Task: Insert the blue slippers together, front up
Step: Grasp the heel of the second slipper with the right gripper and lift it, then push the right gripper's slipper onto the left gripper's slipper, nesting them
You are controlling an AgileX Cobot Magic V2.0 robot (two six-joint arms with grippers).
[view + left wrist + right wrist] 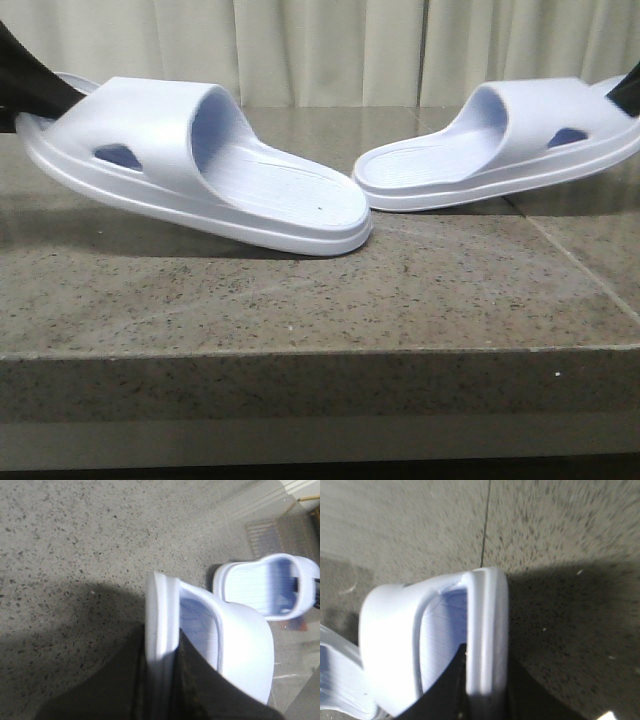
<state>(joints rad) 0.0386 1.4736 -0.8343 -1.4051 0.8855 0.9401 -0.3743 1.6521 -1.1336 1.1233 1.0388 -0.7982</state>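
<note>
Two pale blue slippers lie heel to heel on the stone table (300, 290). The left slipper (250, 185) is tilted, its strap end raised at the left and its heel down near the middle. My left gripper (25, 85) is shut on the sole rim at that raised end; the left wrist view shows my left gripper (161, 645) pinching this slipper (245, 645). The right slipper (470, 165) is tilted too, its right end raised. My right gripper (628, 88) is shut on its far right end, and the right wrist view shows my right gripper (487, 655) clamping the sole (487, 605).
A pale curtain (320, 50) hangs behind the table. A seam (570, 250) crosses the stone at the right. The table's front edge (320, 350) runs across below the slippers. Each wrist view also catches the other slipper (265, 585) (335, 680).
</note>
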